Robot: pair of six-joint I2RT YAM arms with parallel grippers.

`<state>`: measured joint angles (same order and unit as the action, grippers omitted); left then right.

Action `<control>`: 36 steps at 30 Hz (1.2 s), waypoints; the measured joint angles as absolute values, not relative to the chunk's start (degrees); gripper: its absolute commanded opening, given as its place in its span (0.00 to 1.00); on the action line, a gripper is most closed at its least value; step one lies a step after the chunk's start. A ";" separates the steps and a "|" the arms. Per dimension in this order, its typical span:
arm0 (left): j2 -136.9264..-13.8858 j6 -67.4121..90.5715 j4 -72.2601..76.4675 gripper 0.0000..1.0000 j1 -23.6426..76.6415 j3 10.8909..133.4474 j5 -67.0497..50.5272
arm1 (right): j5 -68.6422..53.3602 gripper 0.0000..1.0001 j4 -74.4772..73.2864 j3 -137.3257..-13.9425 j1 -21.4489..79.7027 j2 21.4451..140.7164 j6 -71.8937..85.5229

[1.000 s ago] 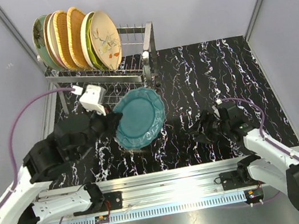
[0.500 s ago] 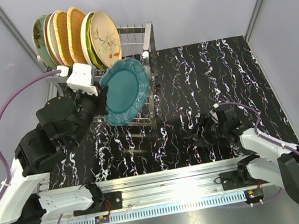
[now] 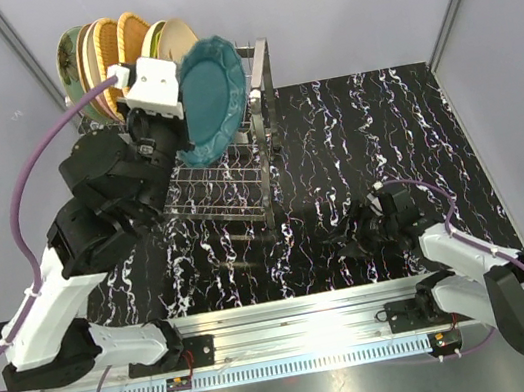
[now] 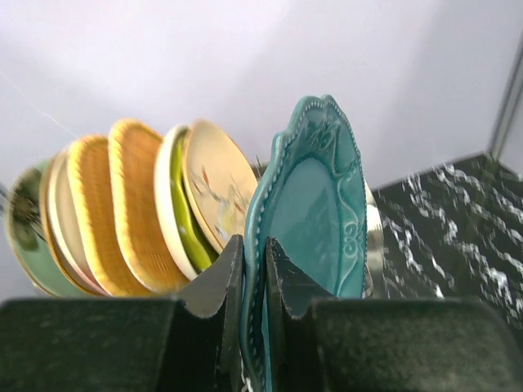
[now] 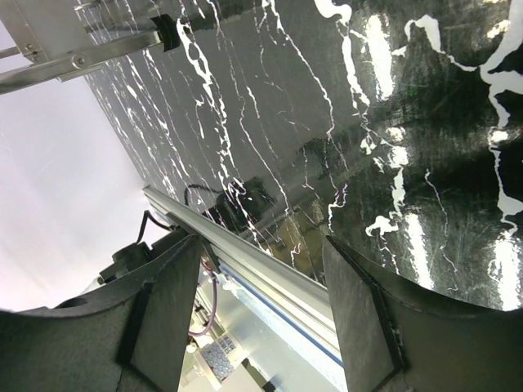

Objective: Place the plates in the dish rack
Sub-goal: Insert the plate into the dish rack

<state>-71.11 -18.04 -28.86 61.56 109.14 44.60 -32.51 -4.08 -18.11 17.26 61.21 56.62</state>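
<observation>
My left gripper (image 3: 186, 128) is shut on the rim of the teal plate (image 3: 213, 93) and holds it upright on edge above the dish rack (image 3: 228, 176), just right of the plates standing in the top tier. Those plates are mint-green (image 3: 68, 63), orange wicker (image 3: 130, 52) and beige floral (image 3: 175, 37). In the left wrist view the jaws (image 4: 253, 249) pinch the teal plate (image 4: 315, 204), with the beige floral plate (image 4: 216, 184), a lime plate (image 4: 184, 208) and wicker plates (image 4: 139, 204) to its left. My right gripper (image 3: 345, 237) is open and empty, low over the table (image 5: 261, 245).
The rack's looped end handle (image 3: 260, 69) stands just right of the teal plate. The black marbled tabletop (image 3: 383, 134) extends to the right of the rack. Grey walls enclose the back and sides. An aluminium rail (image 3: 293, 312) runs along the near edge.
My left arm has lifted the teal plate from in front of the rack up over its top tier, turning it upright. The right arm sank slightly.
</observation>
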 measured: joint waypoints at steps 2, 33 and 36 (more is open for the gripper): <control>-72.66 -20.40 -26.98 0.00 61.56 112.14 45.36 | -32.56 0.68 -3.95 -18.11 17.26 61.89 56.62; -97.65 -30.87 -20.97 0.00 41.17 128.44 37.52 | -34.44 0.67 -2.00 -23.88 17.26 77.47 50.22; -97.80 -31.46 -21.12 0.00 40.64 128.44 36.53 | -35.14 0.67 -1.23 -24.80 17.26 79.07 49.67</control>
<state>-97.80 -31.46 -21.12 40.64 128.44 36.53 -35.14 -1.23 -24.80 17.26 79.07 49.67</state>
